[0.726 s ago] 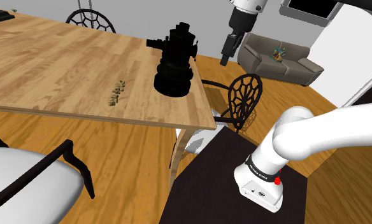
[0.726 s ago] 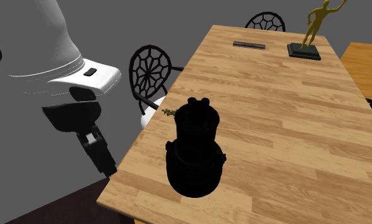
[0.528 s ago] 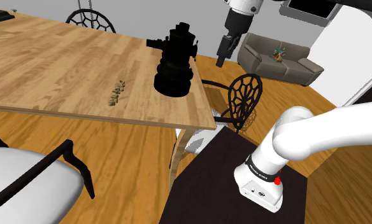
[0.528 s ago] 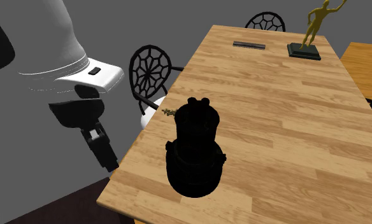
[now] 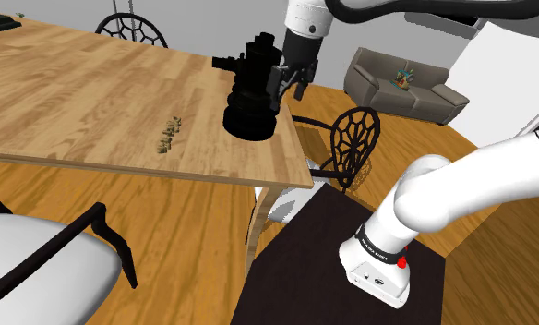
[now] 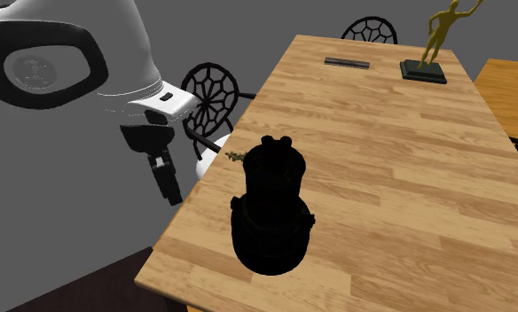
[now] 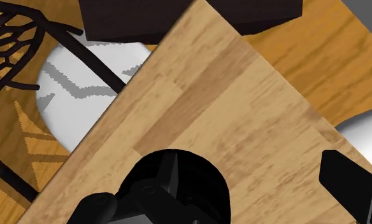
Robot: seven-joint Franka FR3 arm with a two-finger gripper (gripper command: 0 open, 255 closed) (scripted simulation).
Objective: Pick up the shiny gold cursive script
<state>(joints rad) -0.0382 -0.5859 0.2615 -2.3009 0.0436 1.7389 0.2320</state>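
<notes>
Early stage of the task, with nothing lifted. At the shoulder view's left, a long wooden desk (image 5: 74, 92) and, toward its near edge, the small gold script (image 5: 169, 134), lying flat and untouched. Further right, well apart from the script, a tall all-black object (image 5: 252, 92) standing near the desk's right end. Just right of that, the black hand (image 5: 288, 90), raised above the desk's far edge near the black object's upper part, fingers apart and holding nothing. Right again, off the desk, a web-backed chair (image 5: 355, 138), then a grey sofa (image 5: 401, 88) in the background. At lower right, the white arm (image 5: 443, 194) rising from its dark stand (image 5: 305, 268). In the second exterior view, much the same order: hand at the left, beside the desk's edge, then a sliver of the gold script peeking out next to the black object, partly hidden by it. Done so far, as far as can be judged: only part of the approach, with the hand well apart from the script. Left to do: bring the hand over the script while keeping clear of the black object, lower it to the desk, close the fingers on the script, and lift. Likely a fiddly grasp, given so small and flat a thing.
</notes>
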